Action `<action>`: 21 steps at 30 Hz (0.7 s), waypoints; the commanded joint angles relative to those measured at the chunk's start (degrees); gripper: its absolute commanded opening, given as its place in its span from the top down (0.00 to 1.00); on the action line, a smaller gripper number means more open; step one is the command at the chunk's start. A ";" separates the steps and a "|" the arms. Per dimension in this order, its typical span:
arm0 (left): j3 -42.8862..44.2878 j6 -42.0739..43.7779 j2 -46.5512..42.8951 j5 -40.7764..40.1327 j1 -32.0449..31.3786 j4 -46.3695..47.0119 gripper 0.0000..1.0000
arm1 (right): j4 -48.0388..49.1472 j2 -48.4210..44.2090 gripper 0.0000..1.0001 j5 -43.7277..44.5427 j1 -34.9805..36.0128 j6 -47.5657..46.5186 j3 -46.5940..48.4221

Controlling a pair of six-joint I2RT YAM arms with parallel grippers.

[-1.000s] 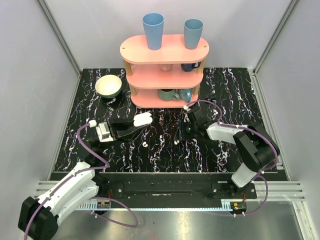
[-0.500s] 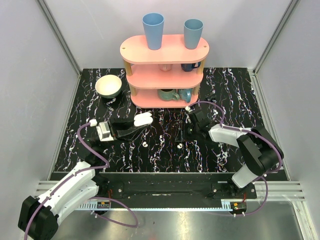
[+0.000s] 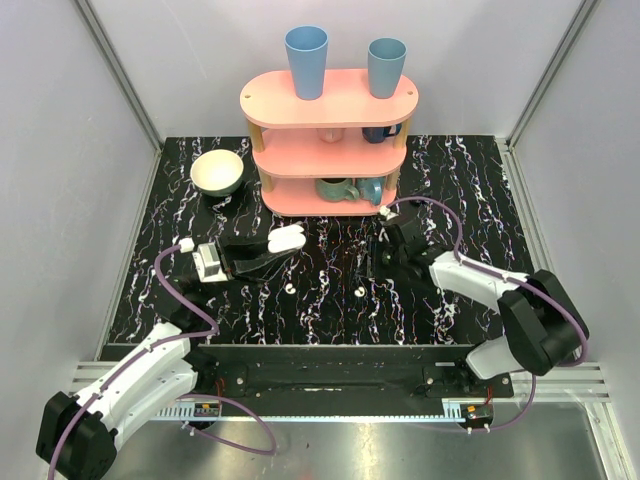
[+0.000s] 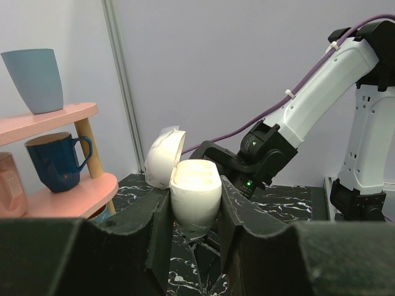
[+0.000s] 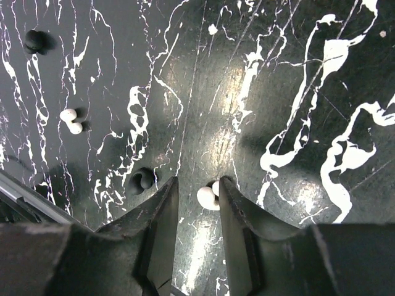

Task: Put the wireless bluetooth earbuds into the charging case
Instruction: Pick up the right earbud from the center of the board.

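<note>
Charging case [image 4: 195, 185], a smooth white shell with rounded ends and its lid [image 4: 164, 159] swung open, sits pinched between the fingers of the left gripper [image 4: 195, 198], near a pink shelf [image 3: 330, 100]. On the black, white-streaked table [image 3: 450, 180], one earbud [image 5: 208, 197], a tiny glossy white piece, lies below the parted fingers of the right gripper [image 5: 198, 184]. The other earbud [image 5: 71, 121] rests on the tabletop well off to the side.
</note>
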 commanded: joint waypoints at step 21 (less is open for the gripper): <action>2.11 0.80 0.42 0.53 -0.17 2.13 1.00 | 3.75 -1.42 0.66 -4.45 0.12 12.60 -8.22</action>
